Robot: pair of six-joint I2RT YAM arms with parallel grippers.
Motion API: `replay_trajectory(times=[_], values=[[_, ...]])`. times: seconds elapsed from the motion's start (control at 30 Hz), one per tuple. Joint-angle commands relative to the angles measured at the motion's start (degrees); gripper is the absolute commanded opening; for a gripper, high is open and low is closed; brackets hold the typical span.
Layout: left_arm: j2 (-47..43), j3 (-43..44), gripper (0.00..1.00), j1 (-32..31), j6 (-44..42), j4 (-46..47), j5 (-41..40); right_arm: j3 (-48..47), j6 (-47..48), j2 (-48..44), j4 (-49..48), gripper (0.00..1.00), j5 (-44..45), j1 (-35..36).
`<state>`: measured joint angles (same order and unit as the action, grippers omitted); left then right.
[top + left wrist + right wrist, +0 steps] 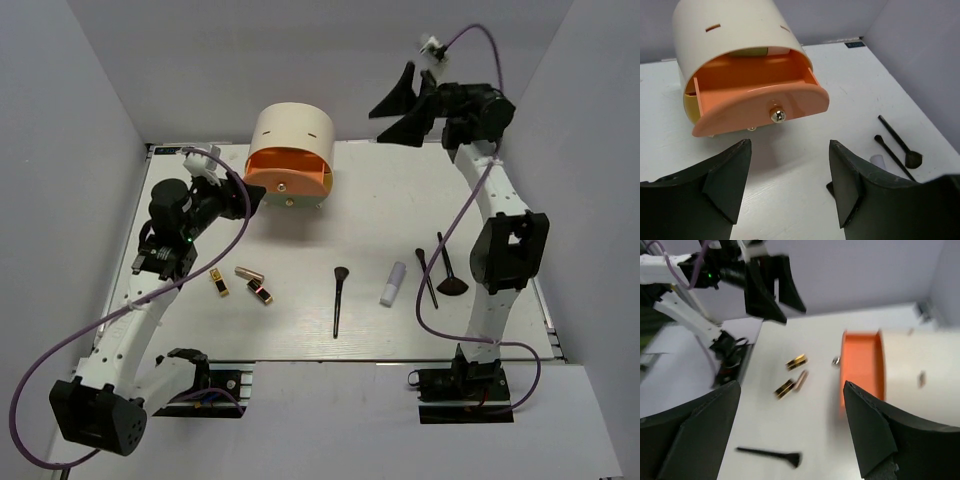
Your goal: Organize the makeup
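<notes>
The makeup lies on the white table: two gold-black lipsticks [218, 283] [260, 292], a rose-gold lipstick [248, 272], a black brush [338, 300], a white tube [393, 284], a thin brush [427, 278] and a fan brush [447, 270]. The green-capped bottle is out of view. My left gripper [255, 197] [790, 175] is open and empty, raised well over the table just in front of the open orange drawer [760, 95]. My right gripper [405, 105] [792, 425] is open and empty, raised high at the back right. The lipsticks [796, 361] and a brush [770, 455] show below it.
The cream half-round box [290, 125] stands at the back centre, its orange drawer [288, 178] pulled out with a gold knob [778, 115]. White walls enclose the table on the left, back and right.
</notes>
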<state>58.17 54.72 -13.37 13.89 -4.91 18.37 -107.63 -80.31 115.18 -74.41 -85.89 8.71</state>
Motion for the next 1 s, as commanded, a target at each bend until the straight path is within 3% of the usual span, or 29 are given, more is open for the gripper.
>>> replay_trajectory(times=[0.0, 0.03, 0.13, 0.23, 0.3, 0.33, 0.37, 0.47, 0.5, 0.53, 0.63, 0.67, 0.7, 0.77, 0.8, 0.87, 0.97], values=[[-3.68, 0.39, 0.73, -0.17, 3.42, 0.96, -2.20, -7.93, 11.71, -5.83, -5.72, 0.89, 7.26, -0.27], [-3.77, 0.91, 0.74, -0.17, 3.51, 0.86, -2.37, -8.90, 22.46, -6.54, 7.31, 0.89, 10.62, -0.19], [-3.24, 2.23, 0.78, -0.17, 3.60, -0.54, -1.67, -13.64, 38.26, -8.04, 26.45, 0.89, 27.22, 0.69], [-3.33, 3.90, 0.81, -0.17, 4.21, -3.08, -1.58, -20.40, 48.90, -4.80, 30.62, 0.89, 37.53, 2.01], [-4.11, 3.82, 0.85, -0.17, 5.26, -4.31, -2.02, -22.62, 65.22, -3.29, 39.40, 0.89, 39.03, 4.02], [-5.16, 3.47, 0.86, -0.17, 5.71, -4.50, -2.37, -21.92, 72.59, -3.38, 43.52, 0.89, 38.95, 4.47], [-5.96, 2.33, 0.87, -0.17, 6.14, -4.50, -3.16, -21.13, 90.33, -4.16, 55.57, 0.89, 39.82, 5.78], [-8.95, 0.48, 0.91, -0.17, 7.38, -5.11, -3.43, -14.21, 115.92, -7.94, 76.34, 0.89, 50.61, 9.12], [-9.48, -0.65, 0.92, -0.17, 7.64, -5.98, -3.86, -8.09, 126.79, -9.25, 77.91, 0.89, 55.25, 9.65], [-10.09, -1.10, 0.92, -0.17, 7.82, -6.43, -4.22, -4.72, 130.11, -12.75, 78.97, 0.89, 56.61, 9.66], [-11.76, -2.77, 0.93, -0.17, 8.08, -8.18, -4.92, 4.00, 141.36, -18.49, 90.36, 0.88, 47.43, 7.64], [-12.20, -3.04, 0.93, -0.17, 8.08, -8.28, -5.10, 4.01, 145.40, -19.10, 96.32, 0.86, 40.26, 7.20], [-12.38, -3.39, 0.93, -0.17, 8.00, -8.45, -5.27, 3.14, 156.75, -19.11, 113.09, 0.84, 36.53, 6.76], [-12.64, -3.57, 0.93, -0.17, 7.56, -8.63, -5.28, -3.08, 167.45, -15.96, 130.14, 0.80, 33.24, 5.27], [-12.56, -3.39, 0.93, -0.17, 7.29, -8.89, -5.28, -9.29, 178.72, -11.94, 147.54, 0.78, 33.24, 5.09], [-12.56, -3.21, 0.93, -0.17, 6.16, -9.59, -4.93, -7.96, 176.55, -11.64, 149.73, 0.72, 36.64, 5.27], [-12.99, -3.83, 0.93, -0.17, 5.36, -10.12, -4.05, 3.82, 187.53, -16.47, 149.73, 0.66, 43.84, 5.52]])
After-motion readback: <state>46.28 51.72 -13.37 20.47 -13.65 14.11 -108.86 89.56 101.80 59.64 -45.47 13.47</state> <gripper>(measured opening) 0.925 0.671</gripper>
